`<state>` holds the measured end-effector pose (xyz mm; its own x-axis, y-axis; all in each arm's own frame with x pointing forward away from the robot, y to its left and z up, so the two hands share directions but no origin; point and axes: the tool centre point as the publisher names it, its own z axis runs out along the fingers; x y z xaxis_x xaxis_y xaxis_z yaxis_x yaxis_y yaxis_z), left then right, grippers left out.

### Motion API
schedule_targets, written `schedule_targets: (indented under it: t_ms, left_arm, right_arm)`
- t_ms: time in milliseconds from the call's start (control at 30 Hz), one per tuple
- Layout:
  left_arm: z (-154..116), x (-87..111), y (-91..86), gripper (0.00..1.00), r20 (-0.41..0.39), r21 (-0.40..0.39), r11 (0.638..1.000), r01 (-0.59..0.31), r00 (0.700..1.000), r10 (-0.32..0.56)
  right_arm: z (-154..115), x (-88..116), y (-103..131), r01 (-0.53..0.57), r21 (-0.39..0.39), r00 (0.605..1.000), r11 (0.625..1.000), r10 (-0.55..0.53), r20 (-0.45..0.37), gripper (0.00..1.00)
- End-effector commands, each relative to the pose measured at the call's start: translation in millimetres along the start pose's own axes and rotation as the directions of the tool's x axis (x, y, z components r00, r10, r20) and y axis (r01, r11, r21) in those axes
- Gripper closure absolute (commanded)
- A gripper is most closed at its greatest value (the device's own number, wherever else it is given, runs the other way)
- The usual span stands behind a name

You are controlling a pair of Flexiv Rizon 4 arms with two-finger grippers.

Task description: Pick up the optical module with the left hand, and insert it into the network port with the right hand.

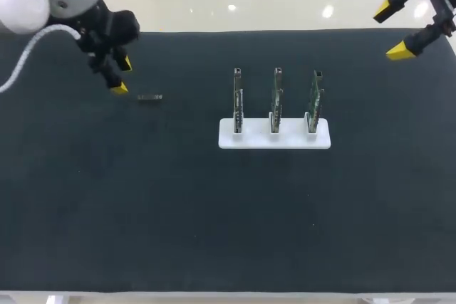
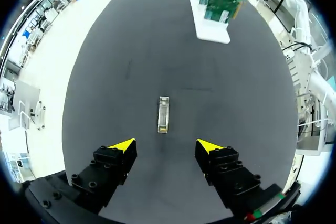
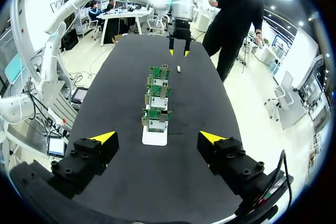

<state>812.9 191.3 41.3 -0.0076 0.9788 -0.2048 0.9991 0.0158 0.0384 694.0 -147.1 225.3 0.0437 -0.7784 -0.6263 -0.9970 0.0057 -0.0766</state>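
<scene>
The optical module (image 1: 150,97), its markings unreadable, is laid near the desk's (image 1: 142,211) far left corner, just ahead of the opened left gripper (image 1: 122,76). The right gripper (image 1: 392,30) is held open at the far right corner.

Surface (image 1: 142,233): matte black cover, spanning my head view from side to side. The far edge runs straight. The near edge shows a thin pale strip (image 1: 228,295) below the cover. Lighting on my feed is even, with soft shadows and no glare on the black. Both wrist views show the same dark cover. A few faint pale specks lie on it.
</scene>
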Motion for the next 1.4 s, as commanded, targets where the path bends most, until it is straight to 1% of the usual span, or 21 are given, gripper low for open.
schedule_targets:
  t_ms: [33, 167, 367, 567, 833, 1233, 1400]
  left_arm:
    - [18, -5.2, 14.3, 0.00, -0.035, 0.083, 0.996, 0.011, 0.999, -0.008]
    - [30, -6.6, 14.8, 0.00, -0.062, 0.095, 0.995, -0.001, 0.998, 0.007]
    - [36, -6.0, 11.0, 0.00, -0.083, 0.096, 0.995, -0.014, 0.996, 0.022]
    - [43, -3.2, 10.0, 0.00, -0.099, 0.088, 0.996, 0.013, 0.995, -0.005]
    - [50, -3.5, 9.7, 0.00, -0.102, 0.075, 0.997, 0.018, 0.995, -0.010]
    - [51, -6.6, 6.0, 0.00, -0.098, 0.057, 0.998, 0.018, 0.995, -0.013]
    - [52, -6.3, 3.4, 0.11, -0.101, 0.054, 0.998, 0.016, 0.995, -0.010]
  right_arm:
    - [0, 0, -1, 0.001, -0.001, 1.000, 1.000, -0.001, 0.002, 0.00]
    - [0, 0, -1, 0.001, -0.001, 1.000, 1.000, -0.001, 0.002, 0.00]
    - [0, 0, -1, 0.001, -0.001, 1.000, 1.000, -0.001, 0.002, 0.00]
    - [0, 0, -1, 0.001, -0.001, 1.000, 1.000, -0.001, 0.002, 0.00]
    - [0, 0, -1, 0.001, -0.001, 1.000, 1.000, -0.001, 0.002, 0.00]
    - [0, 0, -1, 0.001, -0.001, 1.000, 1.000, -0.001, 0.002, 0.00]
    - [0, 0, -1, 0.001, -0.001, 1.000, 1.000, -0.001, 0.002, 0.00]
